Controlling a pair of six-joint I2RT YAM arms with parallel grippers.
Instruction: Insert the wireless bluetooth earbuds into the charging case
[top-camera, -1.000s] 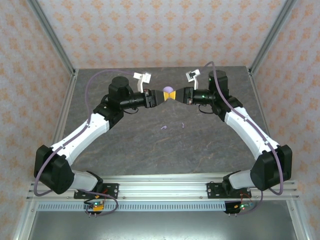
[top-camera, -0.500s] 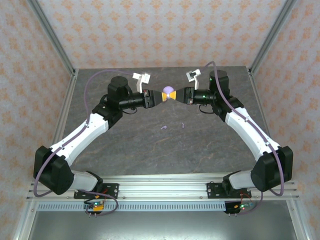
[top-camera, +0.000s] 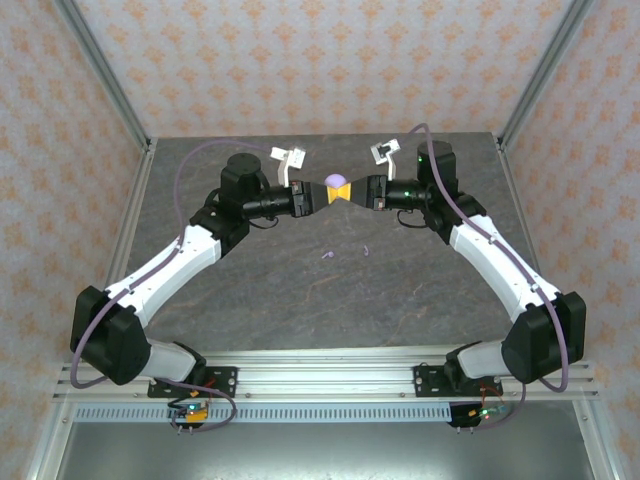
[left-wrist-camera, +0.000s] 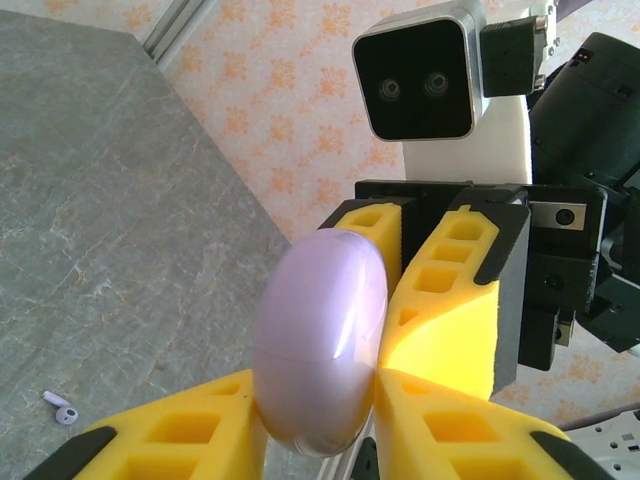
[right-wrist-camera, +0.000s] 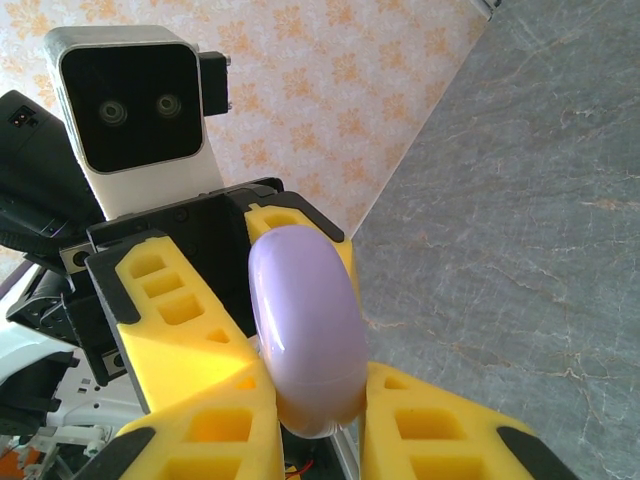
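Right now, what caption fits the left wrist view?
Left gripper and right gripper clamp a glossy lilac oval charging case above the grey table.

Bright, even light; faint soft shadows on the tabletop (top-camera: 300, 300); pale sheen across the lilac charging case (left-wrist-camera: 320, 340).

The case (top-camera: 338, 179) sits pinched between my left fingers (top-camera: 330, 191) and my right fingers (top-camera: 347, 191), tip to tip above the far middle of the tabletop (top-camera: 260, 290). Nearer my bases, on the tabletop, one earbud (top-camera: 327, 254) lies left of another earbud (top-camera: 366, 250), apart.
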